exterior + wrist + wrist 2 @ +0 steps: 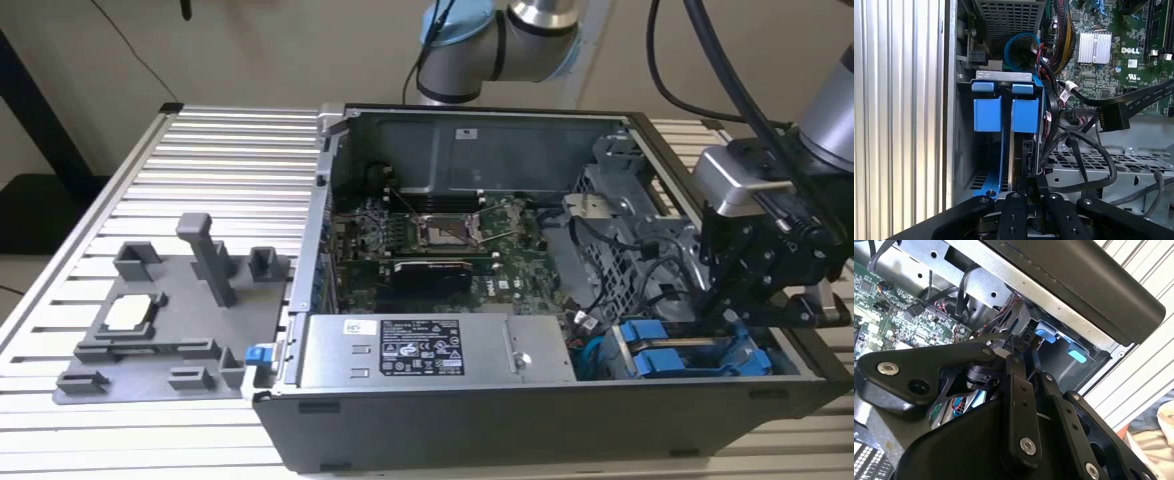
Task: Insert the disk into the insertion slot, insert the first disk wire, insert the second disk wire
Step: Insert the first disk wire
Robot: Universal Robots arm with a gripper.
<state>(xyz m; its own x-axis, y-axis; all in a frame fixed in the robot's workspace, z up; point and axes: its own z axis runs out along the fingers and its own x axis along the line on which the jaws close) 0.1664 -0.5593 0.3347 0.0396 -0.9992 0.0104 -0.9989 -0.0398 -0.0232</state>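
Observation:
The disk (1010,150) stands edge-on in the insertion slot (965,150), clipped in its bright blue carrier (988,114). In the exterior view the same blue carrier (667,358) shows in the drive cage at the case's front right corner. My gripper (747,312) reaches down into that corner from the exterior view's right. In the first wrist view the gripper (1028,192) has its fingers close together on a black wire connector (1028,157) right beside the disk's edge. The linkage (1019,390) hides the tips in the second wrist view.
A loose flat black connector (1111,117) on a ribbon cable hangs near the cage, among several black cables (1089,145). The grey power-supply box (427,350) lies along the case front and the motherboard (441,240) behind it. A grey fixture (160,320) stands on the ribbed table.

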